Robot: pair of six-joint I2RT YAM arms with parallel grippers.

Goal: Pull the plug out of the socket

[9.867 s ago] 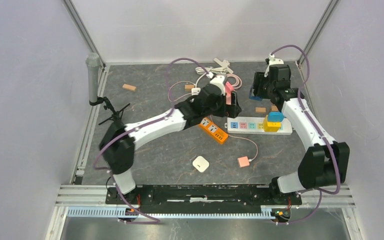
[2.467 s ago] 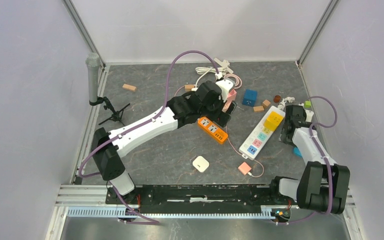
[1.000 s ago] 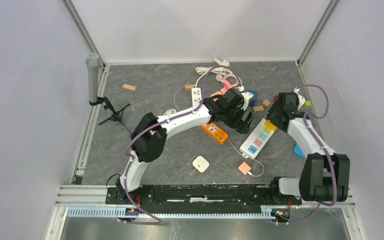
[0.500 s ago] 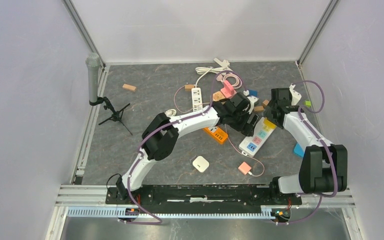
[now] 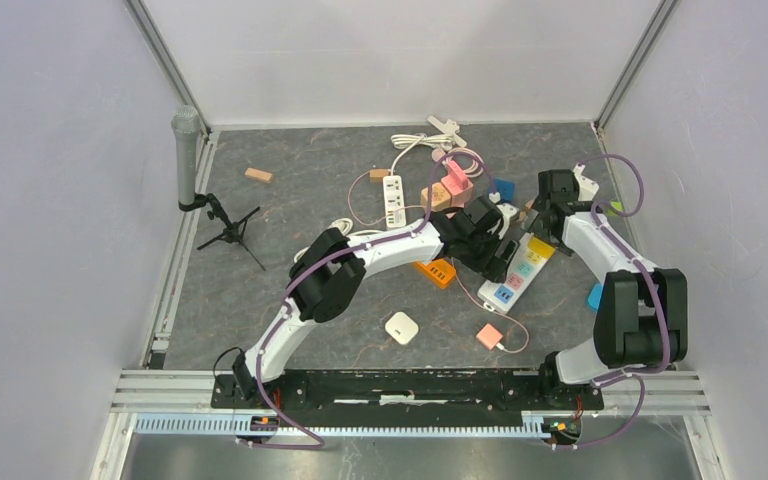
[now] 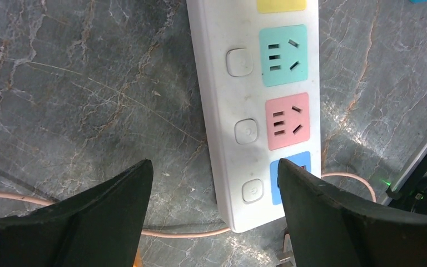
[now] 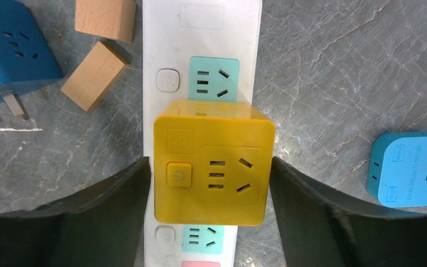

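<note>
A white power strip (image 5: 513,283) with coloured sockets lies diagonally right of centre. A yellow cube plug (image 5: 541,247) sits plugged in at its far end. In the right wrist view my right gripper (image 7: 208,161) is open and straddles the yellow plug (image 7: 214,169), with a finger close against each side. It also shows in the top view (image 5: 545,232). In the left wrist view my left gripper (image 6: 214,165) is open and empty over the near end of the strip (image 6: 222,111). Its right finger overlaps the blue socket and its left finger is over bare table. It also shows in the top view (image 5: 500,262).
A dark blue cube adapter (image 7: 11,47) and two wooden blocks (image 7: 94,75) lie left of the strip's far end. A light blue adapter (image 7: 406,167) lies to its right. An orange strip (image 5: 438,270), a white charger (image 5: 401,327) and a pink charger (image 5: 488,336) with its cable lie nearby.
The strip went from lying crosswise to diagonal, and the light blue adapter came off the yellow plug. The left gripper moved down onto the strip's near end. The right gripper moved over the yellow plug.
</note>
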